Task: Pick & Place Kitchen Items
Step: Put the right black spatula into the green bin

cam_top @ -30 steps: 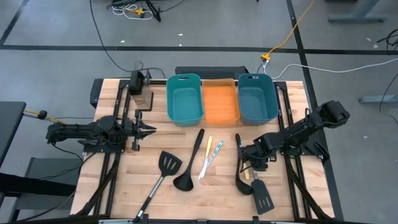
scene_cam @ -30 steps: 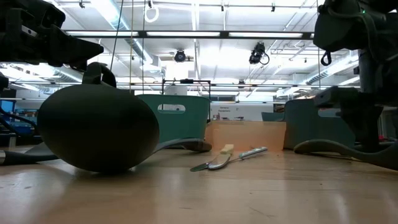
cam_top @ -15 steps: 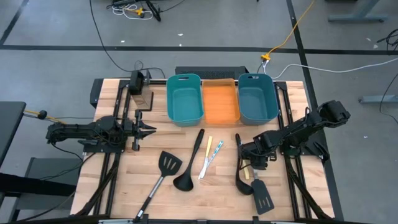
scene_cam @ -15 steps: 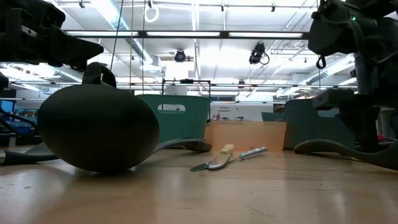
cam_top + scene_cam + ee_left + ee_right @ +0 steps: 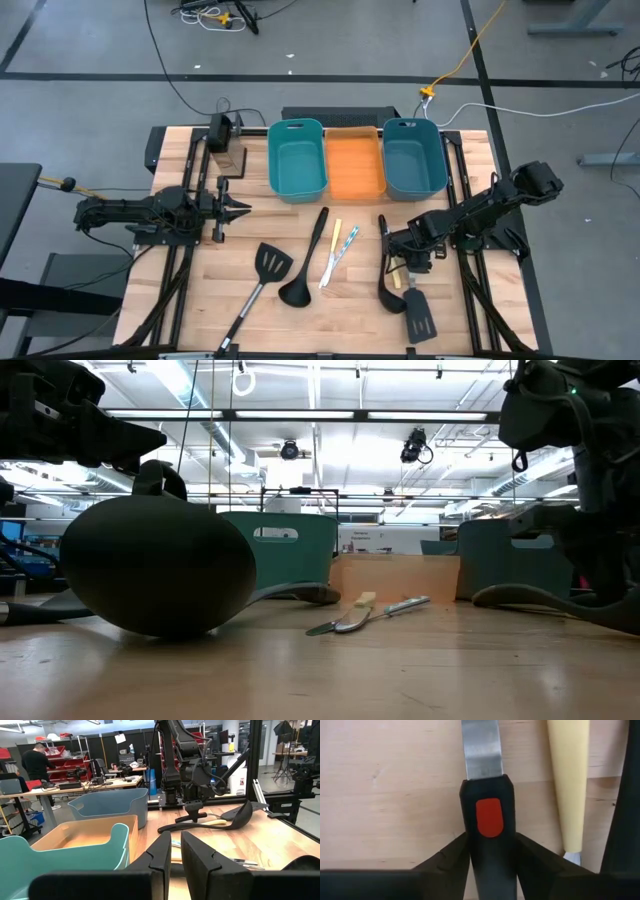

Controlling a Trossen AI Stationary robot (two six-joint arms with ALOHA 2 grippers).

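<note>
One unlabelled red-buttoned spatula handle (image 5: pixel 490 835)

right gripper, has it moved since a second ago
Barely. The right gripper sits at the same spot below the right teal bin, but its fingers are still closing around the spatula handle.

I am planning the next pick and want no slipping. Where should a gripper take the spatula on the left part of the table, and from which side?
Take the left spatula midway on its thin straight handle, coming straight down with the fingers across it. It lies flat, with bare table on both sides there, while its wide head is near the ladle.
</note>
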